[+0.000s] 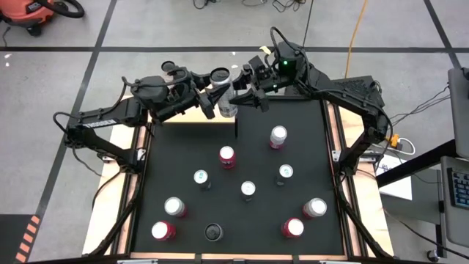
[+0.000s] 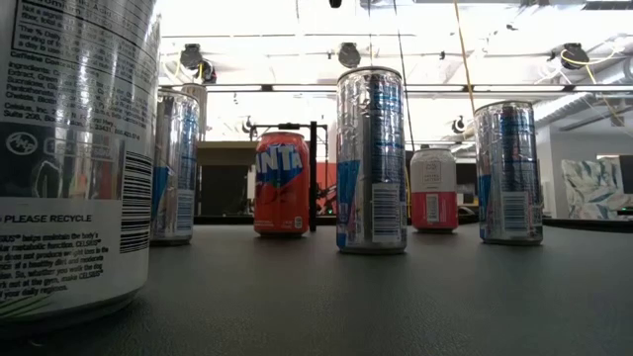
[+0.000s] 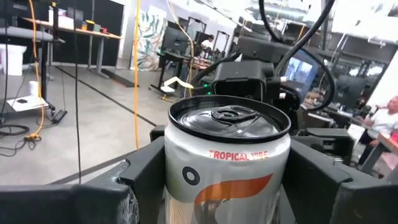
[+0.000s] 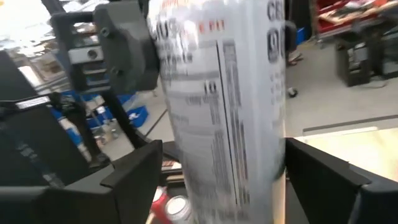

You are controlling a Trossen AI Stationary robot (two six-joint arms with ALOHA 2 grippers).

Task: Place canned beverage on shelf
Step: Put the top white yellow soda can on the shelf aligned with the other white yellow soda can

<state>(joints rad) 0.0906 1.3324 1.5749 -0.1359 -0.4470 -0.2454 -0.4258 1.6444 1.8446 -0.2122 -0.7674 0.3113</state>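
Observation:
A silver can [image 3: 227,168] with an orange swoosh and the words TROPICAL VIBE is up in the air over the table's far edge [image 1: 228,99]. My left gripper [image 3: 227,193] comes in from the table's left and is shut on it. My right gripper [image 4: 224,168] reaches in from the right, open, a finger on either side of the same can [image 4: 224,112]. Below the left arm, at the far edge of the table, is the pale wood shelf [image 1: 187,115]. The low view shows neither the held can nor the grippers. My left gripper pinches the can's side wall [image 3: 177,180], a little below the top rim, between its two fingers [image 3: 146,180]. The fingers lie level and come from the table's left. The can stands upright in the hold, its top up, lifted clear of the table. My right gripper has its fingers [image 4: 311,174] close against the can's two sides; I cannot tell whether they touch it.
Several cans stand upright on the black mat [image 1: 308,125]: a pink one [image 1: 278,136], a red one [image 1: 227,155], silver ones [image 1: 248,191] and a black one [image 1: 213,232] near the front edge. The low view has one can [image 2: 74,148] very close to the camera.

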